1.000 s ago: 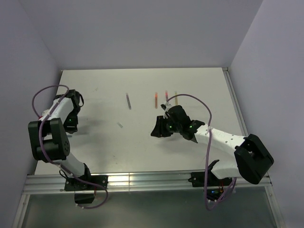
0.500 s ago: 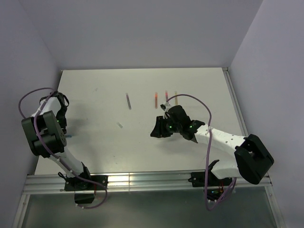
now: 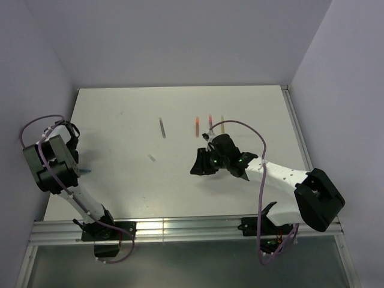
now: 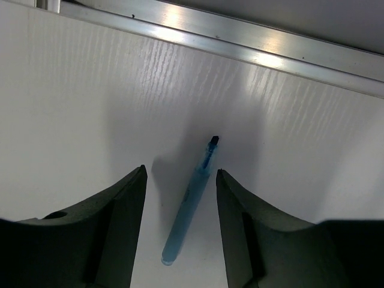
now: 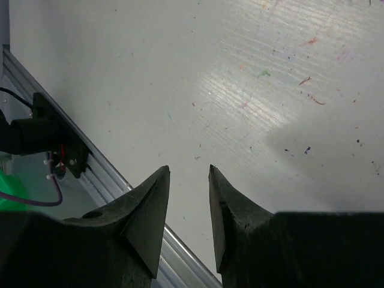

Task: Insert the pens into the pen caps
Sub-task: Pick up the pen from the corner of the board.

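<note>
A blue pen (image 4: 191, 210) lies flat on the white table between the fingers of my left gripper (image 4: 180, 171), which is open with the pads clear of it on both sides. From above, the pen (image 3: 86, 171) pokes out beside the left arm at the table's left edge, and the left gripper (image 3: 76, 163) is mostly hidden under the arm. A grey-purple pen (image 3: 162, 127), an orange pen (image 3: 197, 125), a pink-red pen (image 3: 210, 119) and a yellow pen (image 3: 222, 120) lie at mid-table. A small pale cap (image 3: 152, 158) lies alone. My right gripper (image 3: 201, 163) (image 5: 189, 168) is open and empty.
An aluminium rail (image 4: 240, 45) runs just beyond the blue pen. The near table edge has a metal rail (image 3: 180, 227), also seen in the right wrist view (image 5: 102, 183). Purple-grey walls close the back and sides.
My left arm has swung left and folded back toward the table's left edge, and the blue pen now shows beside it. The right arm has barely moved.
</note>
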